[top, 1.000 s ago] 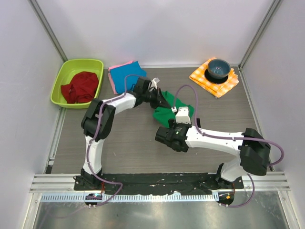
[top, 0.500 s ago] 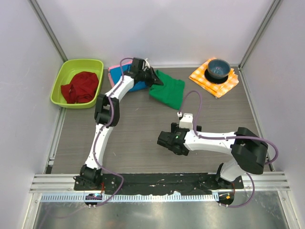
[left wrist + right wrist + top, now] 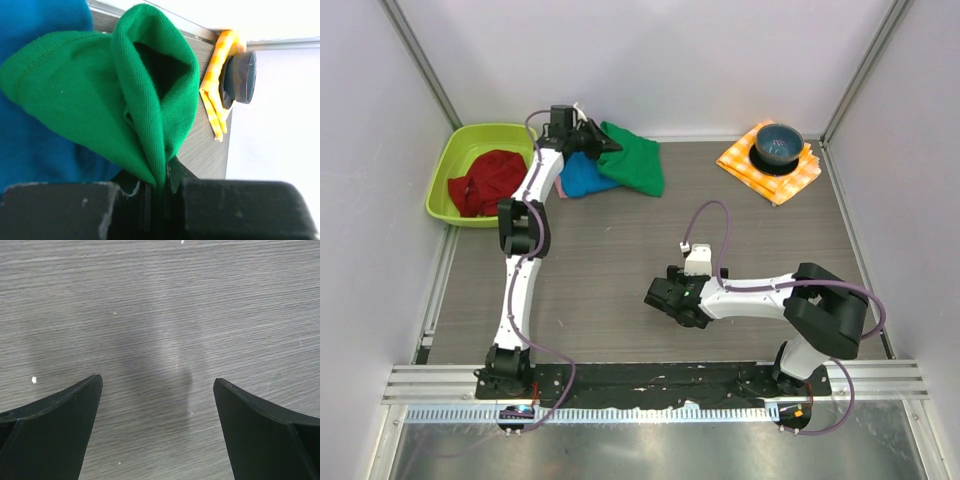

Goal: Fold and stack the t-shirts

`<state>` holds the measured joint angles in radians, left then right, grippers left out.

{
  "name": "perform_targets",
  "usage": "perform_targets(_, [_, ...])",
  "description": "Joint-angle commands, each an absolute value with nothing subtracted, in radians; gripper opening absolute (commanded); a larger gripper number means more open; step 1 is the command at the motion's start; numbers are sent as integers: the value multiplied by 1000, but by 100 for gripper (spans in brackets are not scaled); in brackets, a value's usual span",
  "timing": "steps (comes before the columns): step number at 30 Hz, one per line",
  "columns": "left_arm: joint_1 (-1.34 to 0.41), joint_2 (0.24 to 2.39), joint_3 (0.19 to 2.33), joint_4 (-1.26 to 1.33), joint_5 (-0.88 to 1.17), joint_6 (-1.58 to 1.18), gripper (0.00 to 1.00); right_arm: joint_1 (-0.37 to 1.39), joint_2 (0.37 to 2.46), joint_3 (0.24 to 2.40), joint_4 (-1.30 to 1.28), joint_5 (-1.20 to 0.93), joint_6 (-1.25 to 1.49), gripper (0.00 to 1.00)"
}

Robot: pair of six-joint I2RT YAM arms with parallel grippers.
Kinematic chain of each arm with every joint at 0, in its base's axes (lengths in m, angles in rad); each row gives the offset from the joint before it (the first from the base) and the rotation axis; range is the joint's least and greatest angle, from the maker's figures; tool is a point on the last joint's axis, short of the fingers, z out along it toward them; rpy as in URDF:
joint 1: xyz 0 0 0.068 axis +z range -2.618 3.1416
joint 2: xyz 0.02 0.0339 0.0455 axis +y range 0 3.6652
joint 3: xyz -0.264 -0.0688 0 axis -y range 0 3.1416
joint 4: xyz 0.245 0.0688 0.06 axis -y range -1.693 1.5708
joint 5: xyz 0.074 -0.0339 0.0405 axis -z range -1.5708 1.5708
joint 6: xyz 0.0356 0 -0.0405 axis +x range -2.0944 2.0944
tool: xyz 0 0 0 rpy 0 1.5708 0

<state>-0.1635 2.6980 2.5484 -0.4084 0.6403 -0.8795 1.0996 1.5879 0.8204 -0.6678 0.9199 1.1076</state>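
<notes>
Top camera: the left gripper [image 3: 600, 145], clamped on the green shirt [image 3: 636, 166], has carried it partly onto the blue shirt [image 3: 580, 178] — stack nearly made — while the right gripper [image 3: 656, 297] sits open, well apart.

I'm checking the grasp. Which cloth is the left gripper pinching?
The green t-shirt: its fold is clamped in the left gripper, and it drapes over the blue t-shirt. The red cloth lies apart in the bin.

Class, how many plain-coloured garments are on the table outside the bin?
3: a green shirt pinched by the left gripper, overlapping a blue shirt beside it. A pink one lies partly hidden underneath.
</notes>
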Motion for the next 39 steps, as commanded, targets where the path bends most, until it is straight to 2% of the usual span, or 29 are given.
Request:
perform_targets(1, [-134,2609,2592,-348,684,-897,0,1108,1615,827,-569,902,1071,99])
perform_targets(5, [-89,2597,2586,-341,683,-905,0,1121,1634,838,-552,888,1060,100])
perform_targets(11, [-58,2522,2450,-259,617,-905,0,1144,1647,845,-546,896,1049,100])
perform_targets(18, [-49,2482,2444,-229,649,-954,0,1150,1680,850,-542,893,1051,100])
perform_targets(25, [-12,2304,2033,-9,511,-1017,0,1163,1680,839,-531,894,1046,100])
perform_targets(31, [-3,2174,1815,138,411,-1009,0,1178,1684,836,-523,897,1046,100])
perform_targets(39, [63,2141,1750,193,407,-1028,0,1193,1683,834,-523,900,1045,99])
